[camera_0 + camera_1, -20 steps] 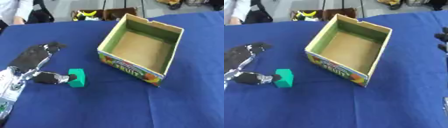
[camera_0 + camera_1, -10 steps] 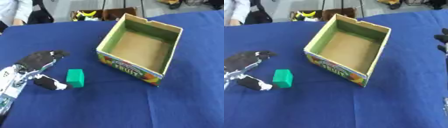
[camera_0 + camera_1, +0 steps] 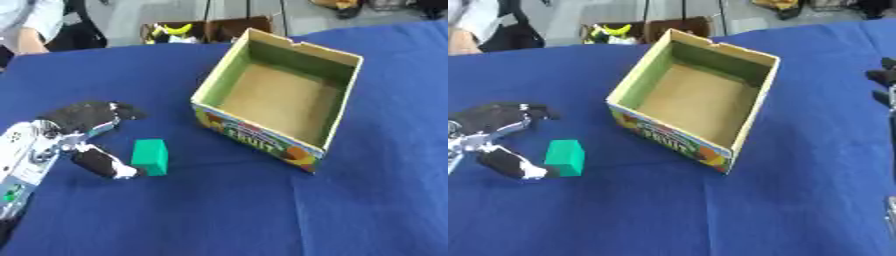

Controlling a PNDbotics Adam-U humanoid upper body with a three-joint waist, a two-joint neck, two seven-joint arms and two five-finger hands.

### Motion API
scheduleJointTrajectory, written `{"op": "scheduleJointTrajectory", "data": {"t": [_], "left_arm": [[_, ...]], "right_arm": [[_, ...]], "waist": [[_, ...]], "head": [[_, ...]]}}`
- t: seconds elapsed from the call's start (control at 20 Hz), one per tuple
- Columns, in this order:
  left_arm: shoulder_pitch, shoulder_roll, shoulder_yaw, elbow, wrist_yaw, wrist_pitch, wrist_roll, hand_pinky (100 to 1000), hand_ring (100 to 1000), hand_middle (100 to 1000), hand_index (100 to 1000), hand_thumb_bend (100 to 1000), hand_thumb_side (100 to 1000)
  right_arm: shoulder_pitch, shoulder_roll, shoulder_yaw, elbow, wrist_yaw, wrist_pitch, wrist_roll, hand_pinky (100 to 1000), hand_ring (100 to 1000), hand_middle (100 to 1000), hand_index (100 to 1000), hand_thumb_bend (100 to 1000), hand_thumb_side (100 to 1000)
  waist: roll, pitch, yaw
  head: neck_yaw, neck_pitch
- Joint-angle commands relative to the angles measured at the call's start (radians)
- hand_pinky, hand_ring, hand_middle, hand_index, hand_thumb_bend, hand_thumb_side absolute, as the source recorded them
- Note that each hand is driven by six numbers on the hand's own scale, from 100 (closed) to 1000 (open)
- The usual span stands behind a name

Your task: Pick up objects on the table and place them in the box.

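Blue tablecloth point(image 3: 219, 210) carries an empty cardboard box point(image 3: 278, 100) and green block point(image 3: 150, 157). Left hand point(image 3: 80, 131) open, thumb touching block, holding nothing.

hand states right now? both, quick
Left hand: open, thumb and fingers spread beside the green block, holding nothing.
Right hand: only a sliver at the right edge; cannot be told.

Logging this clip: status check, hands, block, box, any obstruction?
Left hand open beside green block, thumb at its side, not gripping. Right hand idle at right edge. Block on table; box empty. Path clear.
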Motion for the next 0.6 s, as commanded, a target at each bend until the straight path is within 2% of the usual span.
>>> {"op": "scheduleJointTrajectory", "data": {"t": [0.05,0.2,0.3,0.4,0.6], "left_arm": [[-0.022,0.019,-0.006,0.003,0.039,0.024,-0.053,504,578,828,957,637,580],[-0.031,0.012,-0.005,0.005,0.042,0.051,-0.102,495,569,831,953,616,583],[-0.036,0.008,-0.004,0.009,0.041,0.066,-0.134,511,646,858,956,593,583],[-0.039,0.004,-0.001,0.011,0.037,0.079,-0.166,515,681,878,954,579,585],[-0.043,0.001,0.012,-0.009,0.034,0.094,-0.228,515,681,878,954,579,585]], "right_arm": [[-0.005,-0.022,-0.003,-0.009,-0.002,-0.001,0.001,863,897,742,893,100,1000],[-0.004,-0.021,-0.003,-0.008,-0.002,0.0,0.001,863,897,741,893,100,1000],[-0.003,-0.021,-0.003,-0.008,-0.003,0.0,0.001,864,897,741,893,100,1000],[-0.003,-0.02,-0.004,-0.009,-0.003,0.0,0.001,864,897,741,893,100,1000],[-0.003,-0.02,-0.005,-0.009,-0.003,0.0,0.001,864,897,741,893,100,1000]], "waist": [[-0.002,-0.022,0.0],[-0.001,-0.021,-0.001],[-0.001,-0.02,-0.003],[-0.001,-0.019,-0.004],[-0.001,-0.018,-0.004]], "head": [[0.002,0.0],[0.002,-0.002],[0.002,-0.003],[0.002,-0.006],[0.001,-0.007]]}}
